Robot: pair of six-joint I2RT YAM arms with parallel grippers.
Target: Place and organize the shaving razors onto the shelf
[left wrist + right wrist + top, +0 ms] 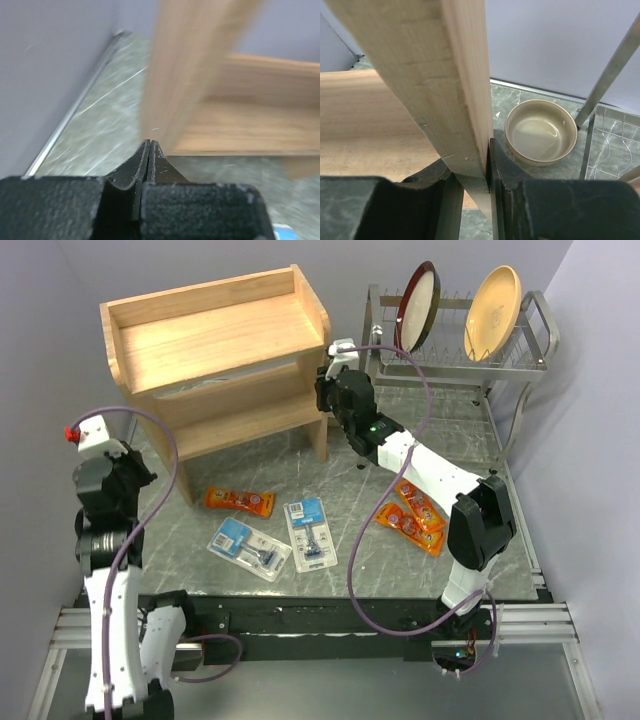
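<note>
Two tiers of light natural wood with solid side panels make up the shelf [215,340], the biggest thing here. It stands at the back left of the grey marbled table top [330,455]. It looks rigid and fairly heavy, something to slide rather than lift. The right gripper [470,175] is clamped on the edge of the shelf's right side panel, the board pinched between both fingers. A thin, stiff board like that should give a firm hold, though I would guess smooth wood can slip if pulled hard. The left gripper [150,150] has its fingers pressed together on nothing and hangs near the shelf's left side, apart from the wood.

Both shaving razors lie flat on the table in front of the shelf, neither on it. Near the middle, the left blister pack [248,545], clear with a blue-white card, sits just beside the right blister pack [308,532] of the same kind. A glossy orange pack [240,501] lies just behind them. Two more orange packs [420,505] lie together at the right, partly under the right arm.

They all look light and thin. The blisters should be stiff, best taken across a card edge. The orange film looks slick and soft, so a pinch at a sealed end seems safest. Lying flat, each pack leaves little for fingers to get under.
</note>
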